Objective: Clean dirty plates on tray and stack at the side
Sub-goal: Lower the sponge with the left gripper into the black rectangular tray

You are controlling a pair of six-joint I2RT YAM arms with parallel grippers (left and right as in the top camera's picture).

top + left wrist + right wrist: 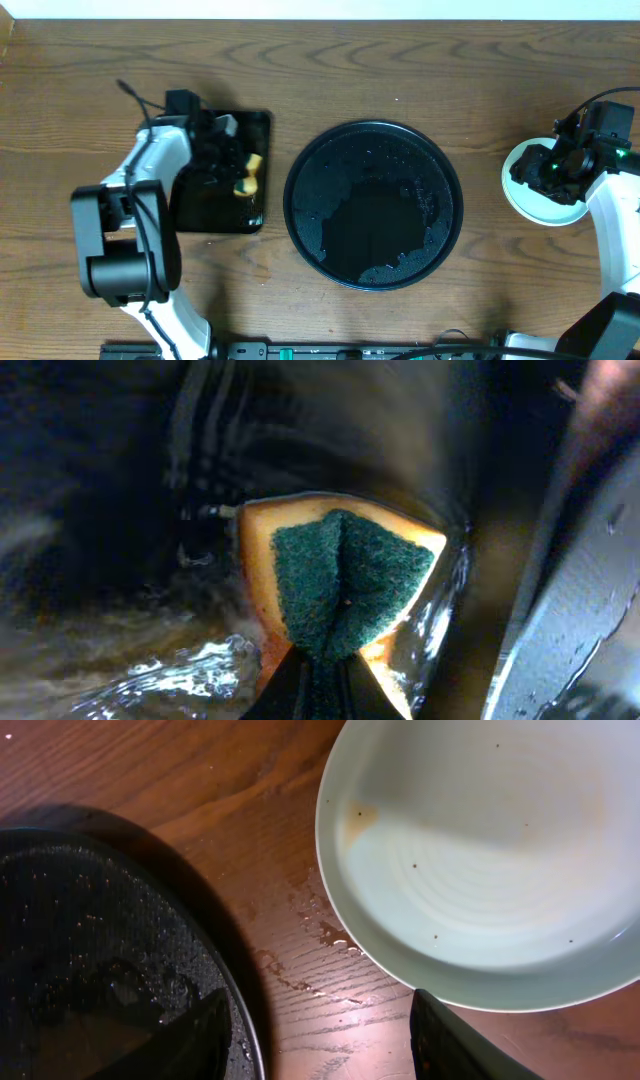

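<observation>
Water beads across the glossy black floor of the round tray, which I take as my landmark in the middle of the worktop. To the right of that tray, just off its rim and not touching it, a pale mint-blue plate rests on the wood; I cannot tell whether others lie beneath it. From the right wrist view I see a small brown smear and a few dark specks on the plate's face, with some droplets on the wood between plate and tray rim. The right claw hovers above the plate's tray-side edge, fingers spread apart and holding nothing. To the left of the round tray, close beside it, lies a smaller rectangular tray, also black and wet. The left claw is down inside it, clamped on a yellow sponge whose green scouring face is pinched into a fold between the fingers, the sponge pressed against the wet tray floor.
</observation>
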